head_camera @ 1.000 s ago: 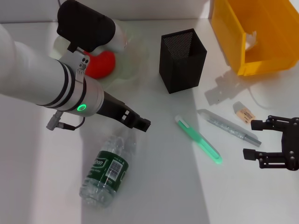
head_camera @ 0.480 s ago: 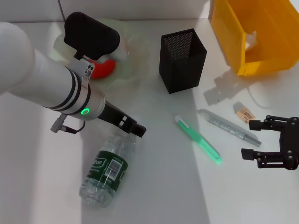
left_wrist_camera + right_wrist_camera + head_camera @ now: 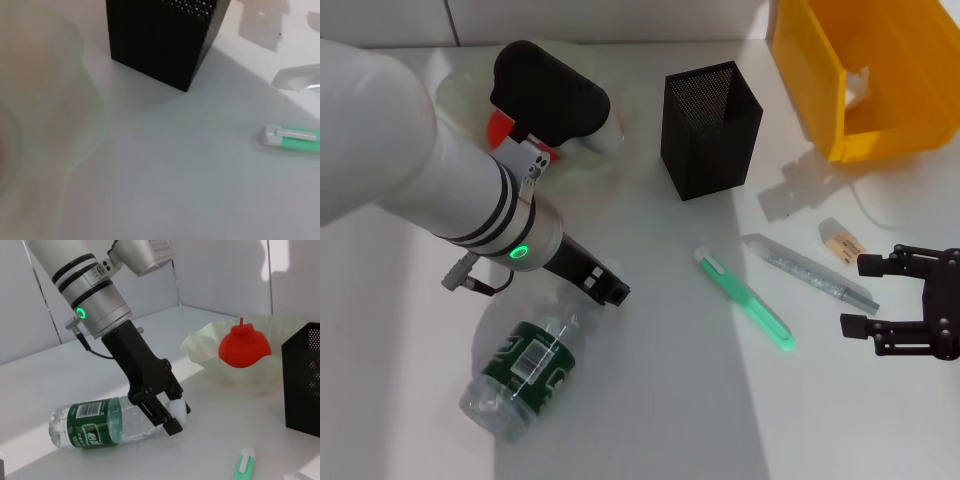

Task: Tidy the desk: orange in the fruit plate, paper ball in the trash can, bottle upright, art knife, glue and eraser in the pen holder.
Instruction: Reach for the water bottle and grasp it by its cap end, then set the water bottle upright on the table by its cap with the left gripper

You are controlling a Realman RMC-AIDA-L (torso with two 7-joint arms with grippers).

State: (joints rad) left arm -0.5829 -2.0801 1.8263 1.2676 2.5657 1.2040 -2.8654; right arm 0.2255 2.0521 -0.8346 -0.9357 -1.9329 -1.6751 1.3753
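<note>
The bottle (image 3: pixel 520 372) lies on its side near the table's front left, and its green label (image 3: pixel 92 426) faces up. My left gripper (image 3: pixel 605 290) is closing on its white-capped neck (image 3: pixel 179 409). The orange (image 3: pixel 245 345) sits in the pale green fruit plate (image 3: pixel 210 347), which my left arm mostly hides in the head view. At back right, the paper ball (image 3: pixel 857 85) rests inside the yellow trash can (image 3: pixel 810 75). Right of the black pen holder (image 3: pixel 710 130) lie a green stick, seemingly the art knife, a grey taper-tipped glue pen (image 3: pixel 810 270) and the eraser (image 3: pixel 842 243). My right gripper (image 3: pixel 857 297) hangs open just right of them.
The left arm's white forearm (image 3: pixel 440 190) spans the table's left side above the plate. The pen holder (image 3: pixel 160 40) and the green stick (image 3: pixel 295 139) also show in the left wrist view. The table's white back wall (image 3: pixel 225 275) stands behind the plate.
The left arm has swung down and left with its gripper closing on the bottle's neck, and the bottle's base has pivoted toward the front left. The right gripper has barely moved.
</note>
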